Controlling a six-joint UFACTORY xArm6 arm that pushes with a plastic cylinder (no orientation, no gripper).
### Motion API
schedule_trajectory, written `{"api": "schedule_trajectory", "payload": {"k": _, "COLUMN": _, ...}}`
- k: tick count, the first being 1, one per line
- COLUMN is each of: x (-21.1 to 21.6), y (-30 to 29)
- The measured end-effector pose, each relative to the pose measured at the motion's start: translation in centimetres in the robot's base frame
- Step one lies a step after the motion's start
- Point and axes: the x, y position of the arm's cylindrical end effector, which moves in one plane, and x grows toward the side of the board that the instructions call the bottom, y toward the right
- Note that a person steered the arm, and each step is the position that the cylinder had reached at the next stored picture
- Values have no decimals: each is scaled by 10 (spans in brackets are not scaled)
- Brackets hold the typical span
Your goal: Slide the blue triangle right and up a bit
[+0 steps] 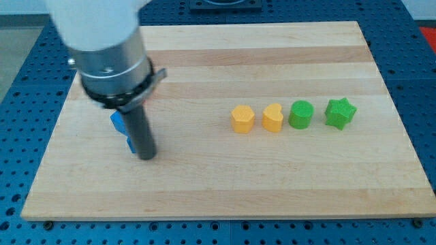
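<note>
My tip (146,156) rested on the board's (204,184) left side, touching the blue triangle (118,121) (mostly hidden behind my rod, just to its left). I carry no jaws. Yellow and green blocks sat well apart, rightward.

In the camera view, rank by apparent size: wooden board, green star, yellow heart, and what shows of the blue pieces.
1. Wooden board, by far the largest.
2. Green star and yellow heart: the star looks larger.
3. Blue pieces: smallest showing, but mostly hidden behind the rod, whose end, my tip, sits just below them.
</note>
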Motion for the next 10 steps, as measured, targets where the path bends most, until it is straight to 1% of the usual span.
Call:
{"api": "schedule_trajectory", "payload": {"k": 1, "x": 11, "y": -41}}
{"api": "schedule_trajectory", "payload": {"k": 2, "x": -12, "y": -48}}
{"api": "schedule_trajectory", "payload": {"k": 3, "x": -24, "y": -16}}
{"api": "schedule_trajectory", "payload": {"k": 4, "x": -24, "y": 15}}
{"api": "schedule_trajectory", "payload": {"k": 7, "x": -16, "y": 36}}
{"api": "schedule_trajectory", "payload": {"k": 9, "x": -40, "y": 41}}
{"api": "schedule_trajectory", "payload": {"k": 10, "x": -43, "y": 37}}
